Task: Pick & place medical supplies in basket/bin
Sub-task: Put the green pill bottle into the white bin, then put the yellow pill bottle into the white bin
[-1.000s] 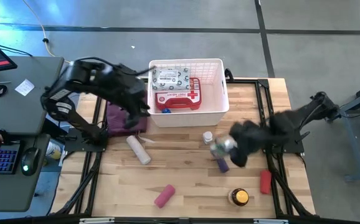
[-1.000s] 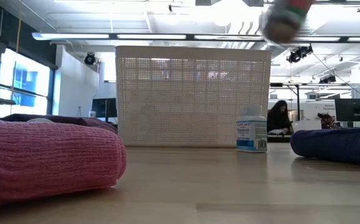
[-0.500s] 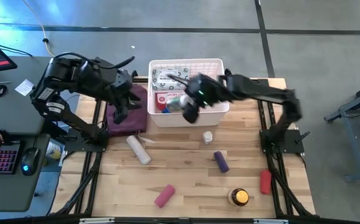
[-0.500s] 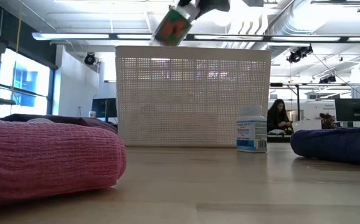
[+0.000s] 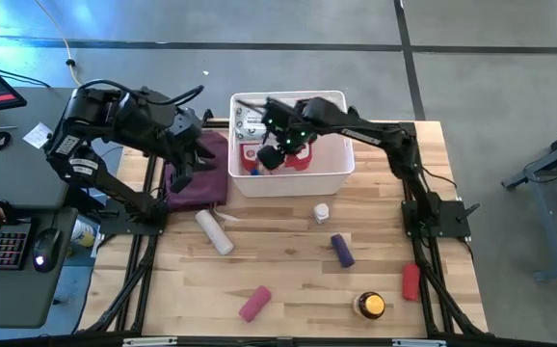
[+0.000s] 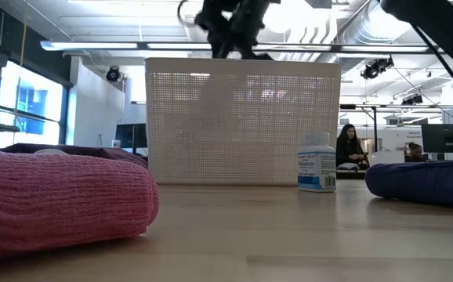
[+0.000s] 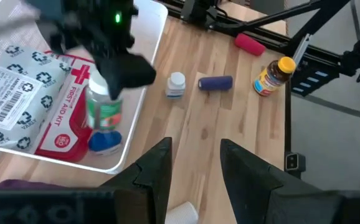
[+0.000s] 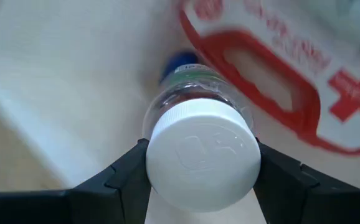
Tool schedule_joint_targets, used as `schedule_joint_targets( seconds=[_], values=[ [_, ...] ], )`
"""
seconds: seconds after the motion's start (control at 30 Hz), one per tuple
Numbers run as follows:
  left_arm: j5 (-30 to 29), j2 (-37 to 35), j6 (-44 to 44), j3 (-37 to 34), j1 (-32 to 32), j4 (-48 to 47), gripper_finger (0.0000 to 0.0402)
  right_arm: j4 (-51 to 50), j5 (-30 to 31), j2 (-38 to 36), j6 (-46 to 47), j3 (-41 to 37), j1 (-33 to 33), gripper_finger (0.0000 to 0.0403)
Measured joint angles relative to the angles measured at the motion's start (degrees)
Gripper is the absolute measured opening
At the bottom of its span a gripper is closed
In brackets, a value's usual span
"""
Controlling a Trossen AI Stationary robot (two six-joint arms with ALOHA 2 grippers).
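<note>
Gripping a clear bottle (image 8: 198,134), right gripper (image 5: 277,145) over basket (image 5: 336,172).

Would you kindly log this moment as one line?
right tool: holds clear bottle over basket | left tool: open, above maroon pouch

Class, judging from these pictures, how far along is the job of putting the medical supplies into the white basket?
Done: the red first-aid case and wipes packet lie in the basket. In hand: the right gripper holds a clear bottle over the basket. Left on the table: small bottle, purple roll, red roll, amber jar, pink roll, beige roll.
</note>
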Motion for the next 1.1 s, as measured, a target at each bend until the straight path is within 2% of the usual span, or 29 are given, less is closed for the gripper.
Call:
schedule_joint_targets(
  seconds=[0.13, 0.37, 0.47, 0.6, 0.8, 1.1],
  values=[
    [0.0, -0.5, 0.1, 0.0, 0.0, 0.0, 0.0170, -1.6, 0.3, 2.1, 1.6, -1.8, 0.3, 0.0220],
    [0.0, -0.5, 0.2, 0.0, 0.0, 0.0, 0.0170, 1.3, 0.5, 2.5, 5.6, -7.9, 0.3, 0.0229],
    [0.2, -0.6, 0.7, 0.0, 0.0, 0.0, 0.0170, 3.6, -1.1, 2.4, 7.8, -10.6, 0.3, 0.0250],
    [1.5, -0.5, 2.3, 0.0, 0.0, 0.0, 0.0170, 10.0, -4.7, 2.3, 10.9, -13.7, 0.3, 0.0259],
    [1.6, -0.5, 3.3, 0.0, 0.0, 0.0, 0.0170, 17.7, -4.7, 2.5, 13.4, -14.6, 0.4, 0.0263],
    [3.0, -0.5, 3.2, 0.0, 0.0, 0.0, 0.0170, 17.7, -5.7, -1.0, 12.8, -14.6, -0.8, 0.0265]
  ],
)
